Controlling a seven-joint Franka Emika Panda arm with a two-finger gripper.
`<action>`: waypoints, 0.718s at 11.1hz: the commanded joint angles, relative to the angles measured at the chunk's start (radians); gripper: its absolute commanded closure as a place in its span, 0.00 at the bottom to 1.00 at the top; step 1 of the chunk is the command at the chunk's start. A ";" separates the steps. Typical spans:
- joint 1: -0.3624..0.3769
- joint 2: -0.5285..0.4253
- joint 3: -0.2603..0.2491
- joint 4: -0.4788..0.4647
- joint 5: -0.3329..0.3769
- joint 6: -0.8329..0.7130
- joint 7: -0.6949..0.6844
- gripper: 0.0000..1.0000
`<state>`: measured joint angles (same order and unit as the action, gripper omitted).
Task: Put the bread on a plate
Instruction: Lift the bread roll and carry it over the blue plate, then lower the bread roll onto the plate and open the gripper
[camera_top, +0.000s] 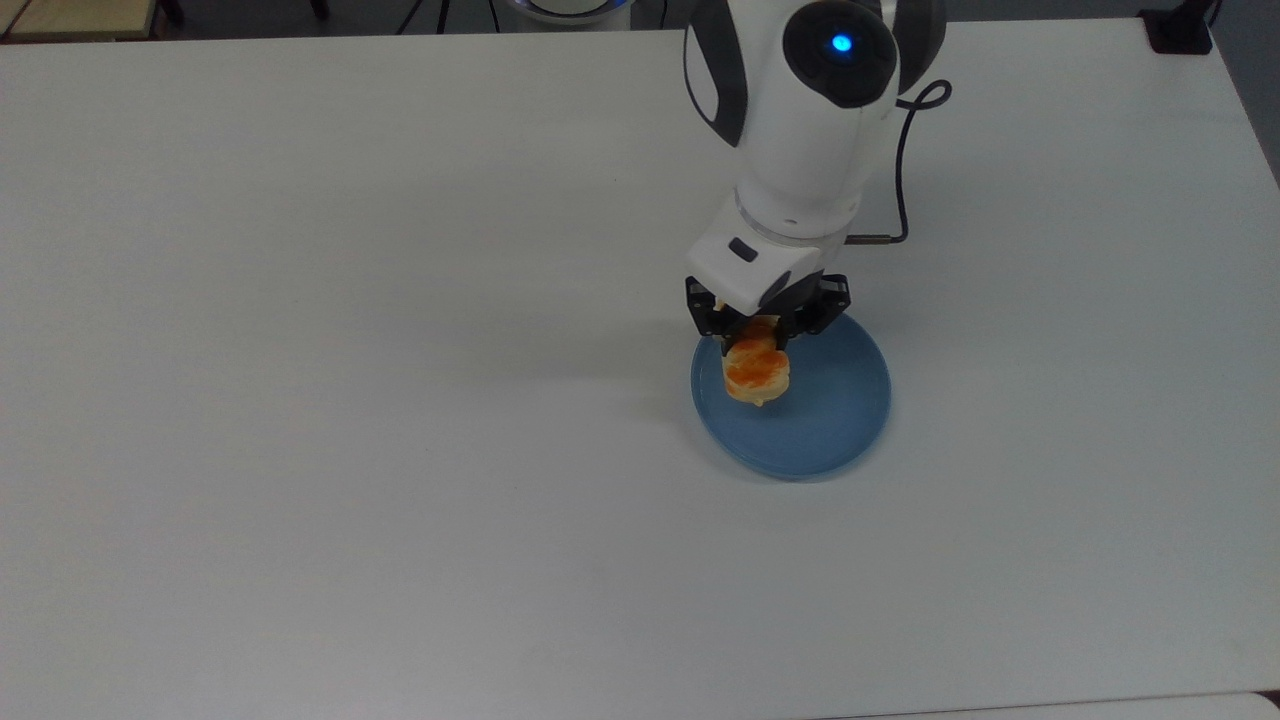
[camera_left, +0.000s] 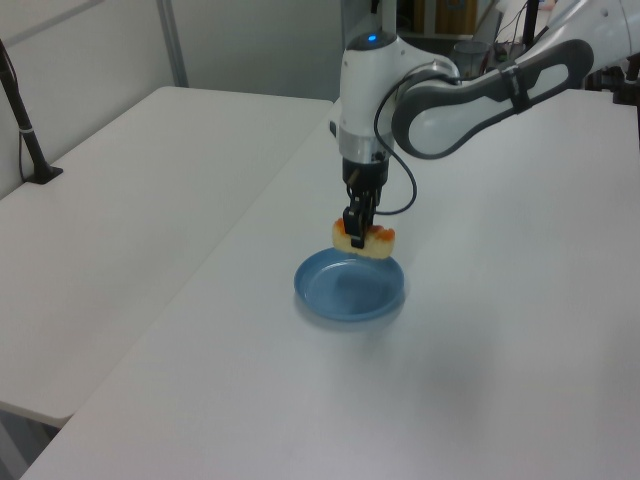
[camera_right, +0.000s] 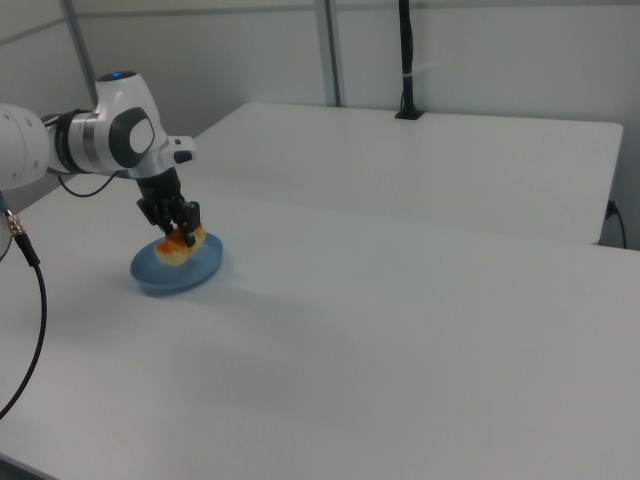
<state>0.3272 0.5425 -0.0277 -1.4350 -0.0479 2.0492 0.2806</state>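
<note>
Aloft, bread (camera_top: 757, 371) over plate (camera_top: 840, 425)

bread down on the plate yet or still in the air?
In the air. The bread hangs clamped in the end effector above the plate's far edge in the left view; blue shows under it.

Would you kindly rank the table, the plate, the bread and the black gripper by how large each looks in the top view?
Largest to smallest in the top view:
1. The table
2. The plate
3. The gripper
4. The bread

The gripper and bread sit nearer the camera than the plate, so they look somewhat enlarged.
</note>
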 joint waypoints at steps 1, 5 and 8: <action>0.029 0.072 0.002 0.045 0.008 -0.005 -0.026 0.46; 0.041 0.114 0.002 0.076 0.005 0.051 0.028 0.00; 0.032 0.039 -0.003 0.071 0.005 0.023 0.025 0.00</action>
<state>0.3589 0.6499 -0.0208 -1.3603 -0.0480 2.0963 0.2914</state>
